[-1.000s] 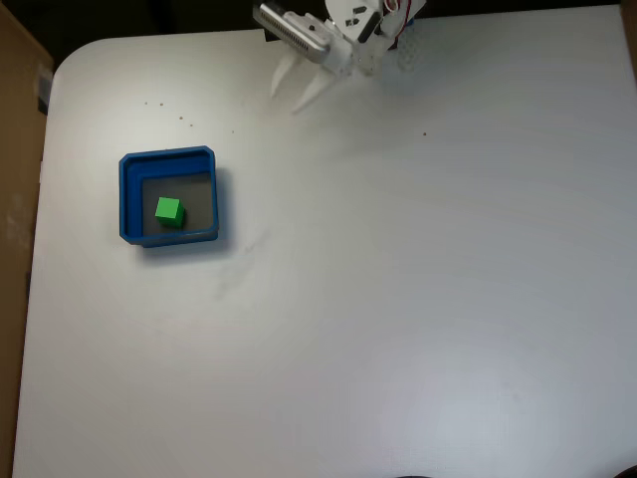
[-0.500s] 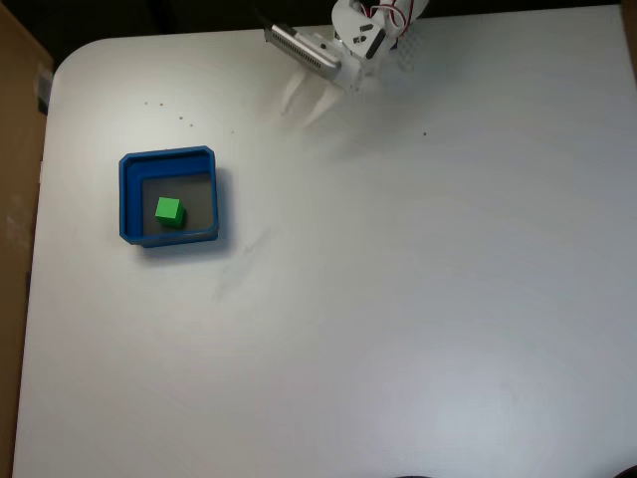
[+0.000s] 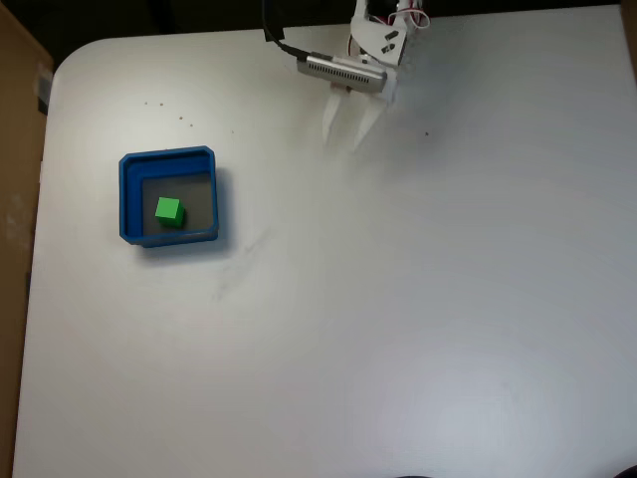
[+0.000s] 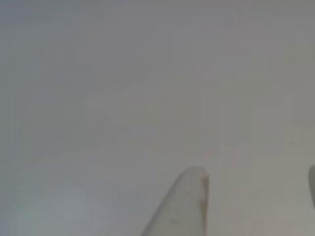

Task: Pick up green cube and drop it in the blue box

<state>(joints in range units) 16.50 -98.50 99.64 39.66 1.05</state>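
Across the near half of the table [image 3: 418, 329] in the fixed view we saw nothing but bare white surface with a few faint scuffs. Farther in, toward the left of that view, the blue box [image 3: 126, 199] sat flat, and the green cube [image 3: 168, 210] lay inside it on the grey floor, close to the near wall and not touching it as far as we could tell. We judged the drop already made, so the cube needed no further handling. Should it need taking again, we reckoned it light, stiff and smooth-sided, a thing to be pinched across two opposite flat faces from straight above, since the box walls stood in the way of a sideways approach and the near wall left little room for a finger. At the far edge, well apart from the box, the gripper [image 3: 348, 127] hung over the bare table with its two pale fingers [image 3: 330, 121] parted and nothing between them. The other view gave us one blurred fingertip [image 4: 189, 196] over plain table, with a sliver at the right edge that was likely its partner.
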